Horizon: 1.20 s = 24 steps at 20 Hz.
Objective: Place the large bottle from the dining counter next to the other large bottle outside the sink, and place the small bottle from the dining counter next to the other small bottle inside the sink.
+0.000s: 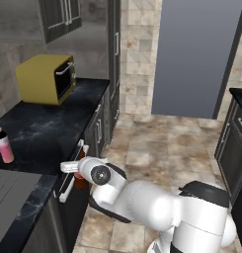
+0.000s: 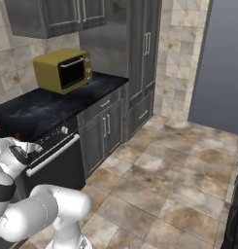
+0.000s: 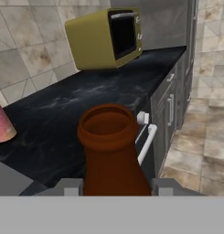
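- The fingers (image 3: 112,186) are clamped on the brown bottle (image 3: 111,151), one grey tip on each side of its lower neck. In the hand view you look right down on its open mouth.
- From the left base view, a bit of that bottle (image 1: 81,181) peeks out below the wrist, held off the front edge of the black marbled counter (image 1: 43,129), in front of the white-handled appliance front.
- The pink bottle with the dark cap (image 1: 3,145) stands upright on the counter, near the corner of the grey sink (image 1: 9,188), outside the basin. It's well apart from the held bottle.
- A yellow microwave (image 2: 63,69) sits at the far end of the counter against the tiled wall.
- Grey cabinets run under and past the counter, and the floor is brown stone tile.
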### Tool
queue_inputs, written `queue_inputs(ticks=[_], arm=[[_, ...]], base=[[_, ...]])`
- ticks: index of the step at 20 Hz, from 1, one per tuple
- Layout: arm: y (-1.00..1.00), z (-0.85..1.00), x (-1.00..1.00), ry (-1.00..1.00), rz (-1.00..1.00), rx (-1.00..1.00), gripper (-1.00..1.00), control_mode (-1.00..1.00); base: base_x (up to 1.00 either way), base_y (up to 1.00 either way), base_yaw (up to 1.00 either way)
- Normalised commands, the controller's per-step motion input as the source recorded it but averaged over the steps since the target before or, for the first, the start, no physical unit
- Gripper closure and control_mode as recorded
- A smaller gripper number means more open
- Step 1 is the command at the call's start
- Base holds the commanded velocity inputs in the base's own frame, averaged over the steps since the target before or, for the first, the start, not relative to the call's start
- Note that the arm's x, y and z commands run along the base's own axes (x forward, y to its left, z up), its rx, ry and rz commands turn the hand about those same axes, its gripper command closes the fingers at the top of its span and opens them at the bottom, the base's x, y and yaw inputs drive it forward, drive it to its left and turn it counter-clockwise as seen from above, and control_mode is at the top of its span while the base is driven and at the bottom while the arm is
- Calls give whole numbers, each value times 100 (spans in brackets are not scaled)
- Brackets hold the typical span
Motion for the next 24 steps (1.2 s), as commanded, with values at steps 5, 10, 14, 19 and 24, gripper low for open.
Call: queue_inputs(ticks=[5, 10, 14, 19, 24], arm=[[0, 6, 0, 0, 2, 0, 100, -100], [0, 21, 0, 0, 2, 0, 100, -100], [0, 31, 0, 0, 2, 0, 100, -100], [0, 29, 3, 0, 2, 0, 100, -100], [0, 28, 12, 0, 2, 0, 100, -100]], base=[[0, 0, 0], [0, 0, 0], [0, 0, 0], [0, 0, 0], [0, 0, 0]])
